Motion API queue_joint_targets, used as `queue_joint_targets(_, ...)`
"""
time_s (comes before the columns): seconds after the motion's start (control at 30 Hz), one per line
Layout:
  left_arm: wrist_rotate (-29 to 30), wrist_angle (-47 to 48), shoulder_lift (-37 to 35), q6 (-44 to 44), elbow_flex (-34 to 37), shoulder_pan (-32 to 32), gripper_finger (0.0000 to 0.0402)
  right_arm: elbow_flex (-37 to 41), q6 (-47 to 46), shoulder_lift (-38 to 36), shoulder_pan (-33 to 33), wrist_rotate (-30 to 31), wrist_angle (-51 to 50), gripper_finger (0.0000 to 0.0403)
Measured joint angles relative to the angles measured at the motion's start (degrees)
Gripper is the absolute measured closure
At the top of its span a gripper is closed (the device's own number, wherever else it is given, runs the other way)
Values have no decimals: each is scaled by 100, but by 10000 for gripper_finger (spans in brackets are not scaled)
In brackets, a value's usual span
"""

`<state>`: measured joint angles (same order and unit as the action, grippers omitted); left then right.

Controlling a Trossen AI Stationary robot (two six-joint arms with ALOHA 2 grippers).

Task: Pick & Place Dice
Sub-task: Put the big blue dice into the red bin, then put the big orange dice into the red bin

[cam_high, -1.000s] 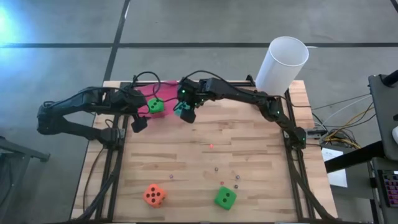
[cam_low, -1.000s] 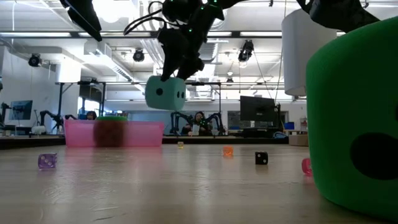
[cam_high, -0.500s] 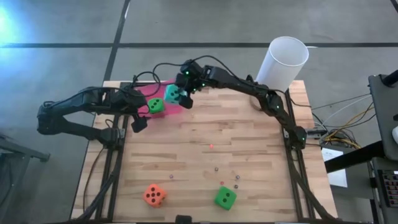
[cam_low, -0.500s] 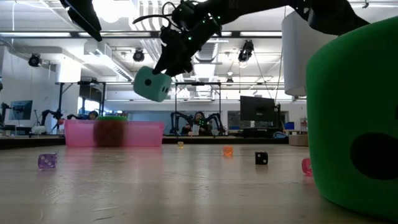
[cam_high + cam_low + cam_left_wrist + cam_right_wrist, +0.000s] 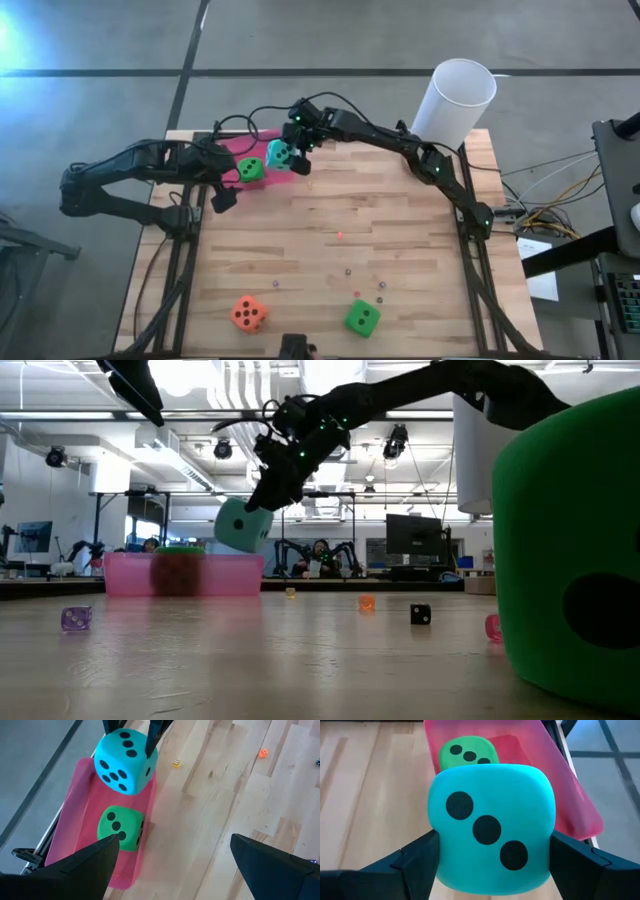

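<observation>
- High view had your right gripper (image 5: 288,157) up at the far side of the table, clenched on the teal die (image 5: 278,153), with the arm stretched across from the right edge.
- Low view showed that teal die (image 5: 243,525) clear of the wood, hanging tilted under the fingers and just above the rim of the pink tray (image 5: 130,573).
- Right wrist view filled up with the teal die (image 5: 491,826): you saw three pips running diagonally on its face, and a dark finger (image 5: 415,855) pressed against each side of it.
- Beyond the held die, one green die (image 5: 468,752) lay inside the pink tray (image 5: 555,780), showing three pips on top.
- Your left gripper (image 5: 225,183) waited with its fingers spread wide and holding nothing, just beside the tray and near the green die (image 5: 250,170) in it.
- Left wrist view caught the teal die (image 5: 125,761) directly beyond those open fingers, above the green die (image 5: 121,827) in the tray (image 5: 75,815).
- Well away from both grippers, at the near edge of the table, the orange die (image 5: 248,313) and the second green die (image 5: 362,318) sat on the wood, apart from each other.
- Tiny dice (image 5: 347,271) lay scattered between those two dice and the grippers.
- White cylinder (image 5: 453,103) stood at the far right corner, behind the right arm.
</observation>
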<state>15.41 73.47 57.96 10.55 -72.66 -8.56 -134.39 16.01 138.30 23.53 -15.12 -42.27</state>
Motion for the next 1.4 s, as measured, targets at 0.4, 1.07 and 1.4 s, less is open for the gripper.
queue_joint_targets(0.4,1,0,1,0,-1,0,15,24,98,269,16,-18,212,84)
queue_joint_targets(1.07,1,0,2,1,0,-2,16,17,111,256,16,-422,194,4)
queue_joint_targets(1.4,1,0,0,0,0,0,12,-61,89,201,11,-386,187,3)
